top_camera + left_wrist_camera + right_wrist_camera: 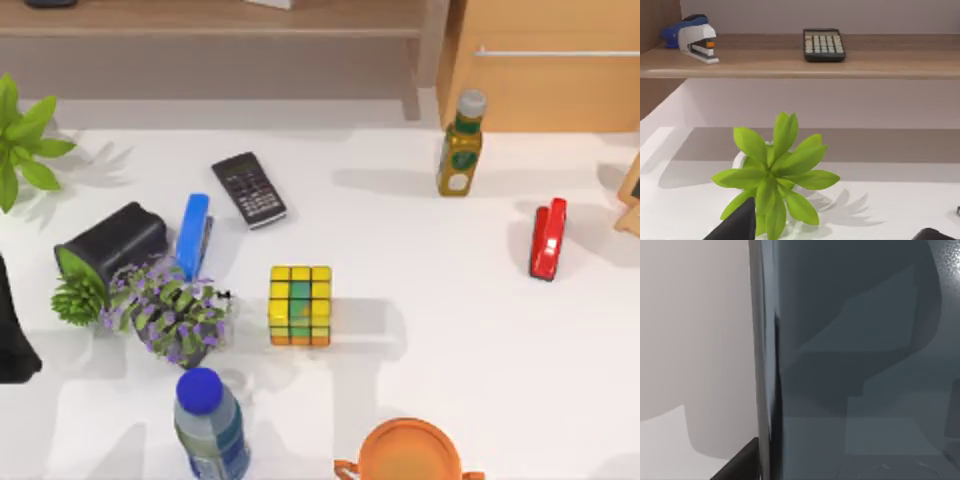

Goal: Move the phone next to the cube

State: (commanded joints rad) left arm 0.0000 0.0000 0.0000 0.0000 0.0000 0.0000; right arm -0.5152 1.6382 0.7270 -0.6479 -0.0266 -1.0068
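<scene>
The phone sits right up against the right wrist camera, its glossy dark screen and grey rim close to the lens, with pale table beside it; a dark piece of the right gripper pokes in along the rim, and I cannot tell whether that gripper is clamped on the phone or merely beside it (a big unknown).

The cube stands near the table's middle. It is crowded: the purple plant is at its 9 o'clock, the blue stapler at 10, the calculator at 11, the blue-capped bottle at 7 and the orange object at 5; the bare stretch lies at its 3 o'clock.

The left arm is parked at the table's 9 o'clock edge; the left gripper has its fingers spread wide with nothing between them, facing the green plant.

What could go wrong, as I judge it:
- A flat, slick slab may slip if the hold is only on the rim.
- The phone is long, so a trailing end could knock the cube or clip the orange object on the way in.
- Set down on the wrong side, it lands among the clutter; released on a tilt, it may slide away from the cube.
</scene>
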